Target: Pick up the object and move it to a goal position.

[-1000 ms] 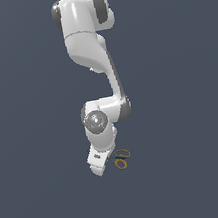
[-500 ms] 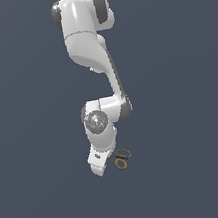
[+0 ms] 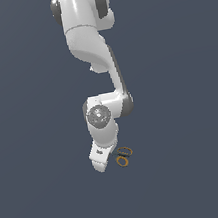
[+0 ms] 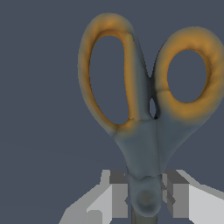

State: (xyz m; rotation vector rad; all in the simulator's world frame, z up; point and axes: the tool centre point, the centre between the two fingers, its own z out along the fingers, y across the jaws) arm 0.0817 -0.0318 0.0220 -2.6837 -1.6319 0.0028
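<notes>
Low in the exterior view, just left of centre, the pincer [image 4: 145, 197] has narrowed onto the pivot of the scissors [image 4: 146, 109] since a second ago, so lifting toward the goal looks next.

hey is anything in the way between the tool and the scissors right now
Nothing visible. In the wrist view the tool already straddles the scissors near the pivot, one finger on each side. No other object shows in either view.
</notes>
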